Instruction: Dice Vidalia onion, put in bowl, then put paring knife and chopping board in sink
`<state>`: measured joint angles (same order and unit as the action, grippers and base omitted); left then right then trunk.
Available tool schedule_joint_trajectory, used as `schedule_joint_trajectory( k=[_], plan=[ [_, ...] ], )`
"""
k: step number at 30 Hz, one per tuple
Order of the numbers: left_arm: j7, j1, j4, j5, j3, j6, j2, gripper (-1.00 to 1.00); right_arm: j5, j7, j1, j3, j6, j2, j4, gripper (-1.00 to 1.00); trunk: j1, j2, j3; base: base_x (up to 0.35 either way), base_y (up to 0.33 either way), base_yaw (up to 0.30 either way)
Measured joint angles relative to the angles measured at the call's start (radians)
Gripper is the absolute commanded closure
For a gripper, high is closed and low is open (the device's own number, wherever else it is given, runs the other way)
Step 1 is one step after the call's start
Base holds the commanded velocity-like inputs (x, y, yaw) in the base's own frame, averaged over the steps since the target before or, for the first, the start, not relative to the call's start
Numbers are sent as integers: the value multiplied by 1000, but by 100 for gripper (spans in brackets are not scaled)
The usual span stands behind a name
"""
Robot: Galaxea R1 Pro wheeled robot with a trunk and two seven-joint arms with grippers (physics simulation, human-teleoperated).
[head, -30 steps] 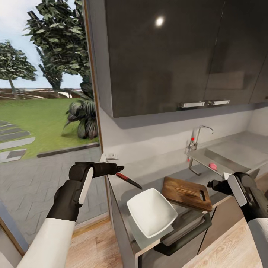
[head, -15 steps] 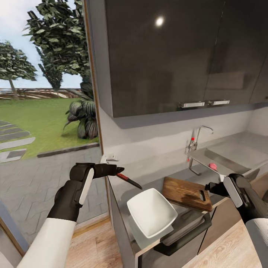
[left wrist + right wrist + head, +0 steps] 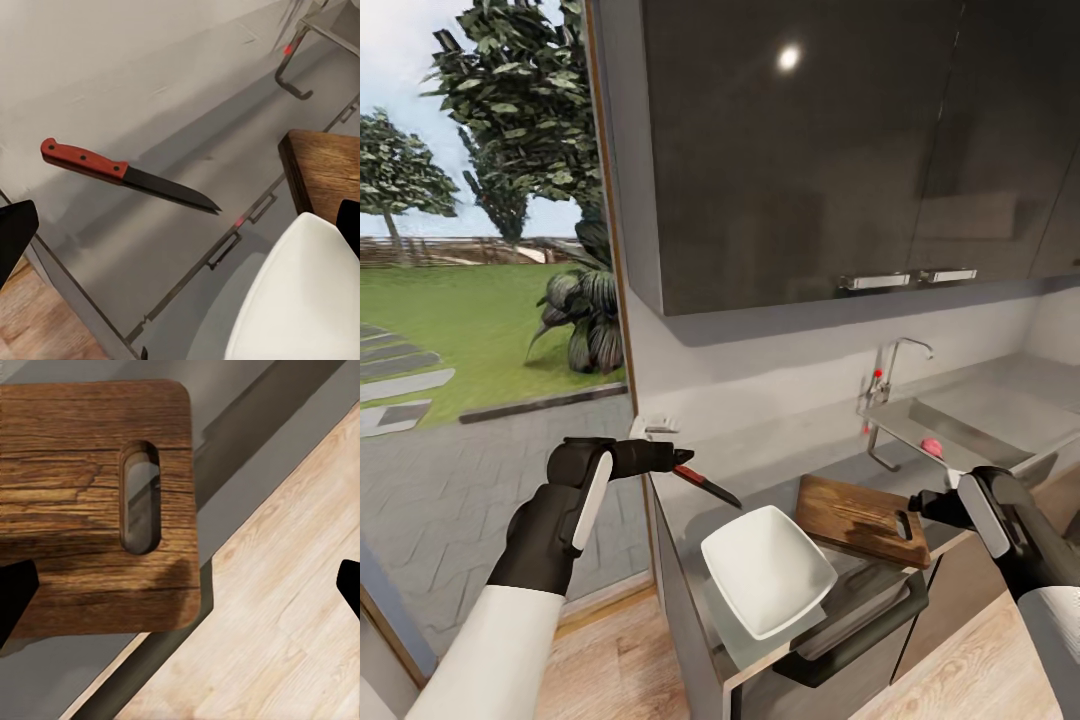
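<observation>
Head view: the right gripper [image 3: 922, 503] has edged closer to the chopping board [image 3: 860, 518], jaws wide; left gripper [image 3: 672, 455] unmoved, jaws wide above the paring knife [image 3: 705, 485]; onion [image 3: 931, 447] untouched.

No readable text, label, brand, number or sign on any surface here.
</observation>
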<state>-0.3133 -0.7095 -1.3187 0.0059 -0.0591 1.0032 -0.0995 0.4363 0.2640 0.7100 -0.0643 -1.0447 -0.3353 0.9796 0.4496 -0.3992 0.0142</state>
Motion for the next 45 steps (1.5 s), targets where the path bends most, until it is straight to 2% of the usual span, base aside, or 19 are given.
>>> schedule_joint_trajectory(
  k=[9,24,45],
  plan=[
    [0,0,-1,0,0,0,0,-100,0,0,0,24,0,1,0,-100,0,0,0,0,0,0],
    [0,0,-2,0,-1,0,0,-100,-1,0,0,25,0,1,-1,-100,0,0,0,8,-2,0],
    [0,1,-2,0,-1,0,0,-100,0,0,0,24,0,1,-1,-100,0,0,0,69,-71,0]
  ],
)
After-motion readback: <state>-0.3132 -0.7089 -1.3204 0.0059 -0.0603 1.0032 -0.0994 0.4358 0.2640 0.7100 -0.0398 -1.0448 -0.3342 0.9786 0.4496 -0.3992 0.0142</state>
